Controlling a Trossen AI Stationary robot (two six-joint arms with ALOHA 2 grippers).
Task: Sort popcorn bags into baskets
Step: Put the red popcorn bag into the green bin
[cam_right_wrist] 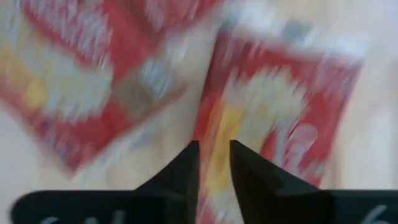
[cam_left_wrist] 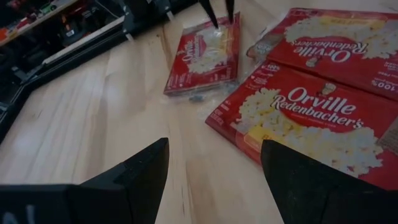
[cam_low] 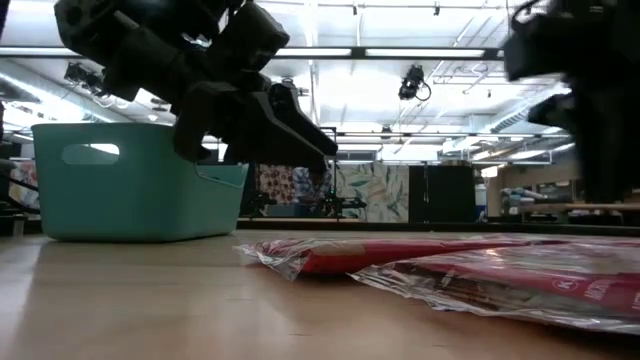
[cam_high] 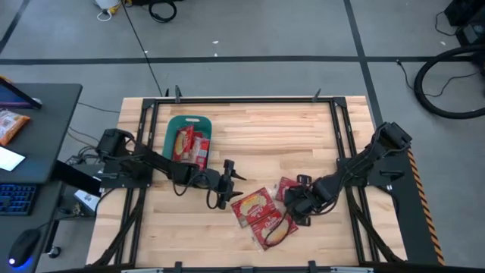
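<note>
Three red popcorn bags lie flat on the table: one [cam_high: 254, 205], one nearer the near edge [cam_high: 274, 229], one toward the right [cam_high: 288, 184]. More bags lie in the teal basket [cam_high: 171, 129]. My left gripper [cam_high: 231, 184] is open, just left of the loose bags, above the wood [cam_left_wrist: 214, 168]. My right gripper [cam_high: 294, 199] hangs over the right-hand bag [cam_left_wrist: 205, 53]. Its fingers [cam_right_wrist: 214, 155] are a narrow gap apart over that bag's edge. My right gripper comes at the right-hand bag from above, its two fingertips [cam_left_wrist: 210, 14] at the bag's end farthest from my left gripper [cam_left_wrist: 219, 30]. The bag lies flat on the table. Whether the tips touch it, I cannot tell.
The basket [cam_low: 130, 180] stands at the table's far left. A black frame rail [cam_high: 227, 100] runs around the table's edges. Bare wood lies between the basket and the loose bags and across the far right. A desk with a keyboard [cam_high: 17, 199] stands left of the table.
</note>
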